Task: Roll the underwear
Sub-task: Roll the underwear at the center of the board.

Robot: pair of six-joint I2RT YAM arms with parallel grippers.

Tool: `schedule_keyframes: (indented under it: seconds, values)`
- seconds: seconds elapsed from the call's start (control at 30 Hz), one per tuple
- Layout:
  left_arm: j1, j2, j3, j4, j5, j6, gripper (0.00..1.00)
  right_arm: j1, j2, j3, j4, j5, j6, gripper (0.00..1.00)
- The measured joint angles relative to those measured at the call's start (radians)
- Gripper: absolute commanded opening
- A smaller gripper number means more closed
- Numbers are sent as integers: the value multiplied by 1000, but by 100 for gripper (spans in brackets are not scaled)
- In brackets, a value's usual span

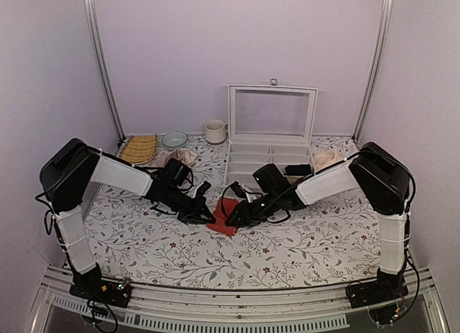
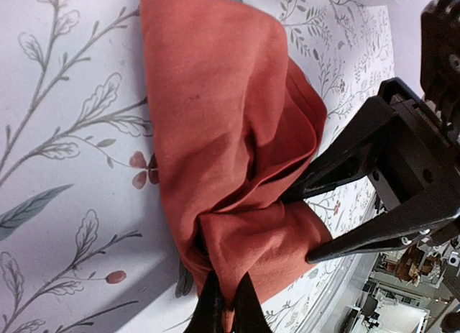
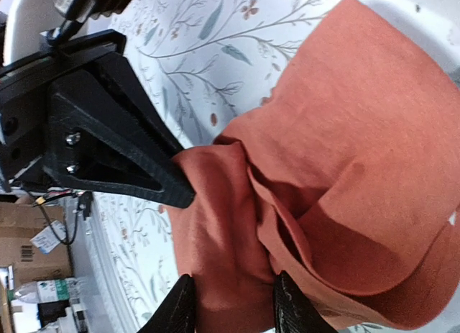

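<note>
Top view: both arms reach in to the middle of the desk (image 1: 309,239). Left fingers (image 1: 205,215) and right fingers (image 1: 234,216) meet at the underwear (image 1: 224,225), a small red-orange bundle lying on the floral surface just in front of the white compartment box (image 1: 272,142), whose lid is up. At the back there's a mug (image 1: 214,131), bowl (image 1: 174,139) and woven mat (image 1: 139,148). Pink cloth (image 1: 180,157) is left of the box, beige cloth (image 1: 327,159) at its right.

Left wrist: own fingers pinched tight on the near end of the fabric, barely any gap. Right fingers come in from the right, spread around a thick bunch — one tip tucked into a fold. The far end lies flat on the desk.

Right wrist: own fingers are opening around a fat wad of fabric. Left fingers closed to a wedge, tip on the bunched cloth. Fabric is folded over itself and creased.
</note>
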Motion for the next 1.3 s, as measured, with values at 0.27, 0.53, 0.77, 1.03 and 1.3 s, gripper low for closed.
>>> schedule_keyframes:
  seconds: [0.27,0.53,0.77,1.03,1.3]
  values:
    - [-2,8,10,-10,0,3,0,122,-69,4,-110,302,-174,38]
    - [-2,8,11,-11,0,3,0,186,-101,-14,-115,467,-276,40]
    - [-2,8,11,-11,0,3,0,190,-151,-47,-114,526,-309,42]
    - [-2,8,11,-11,0,3,0,259,-209,-61,-92,579,-374,44]
    - [-2,8,11,-11,0,3,0,311,-209,-61,-87,634,-433,45]
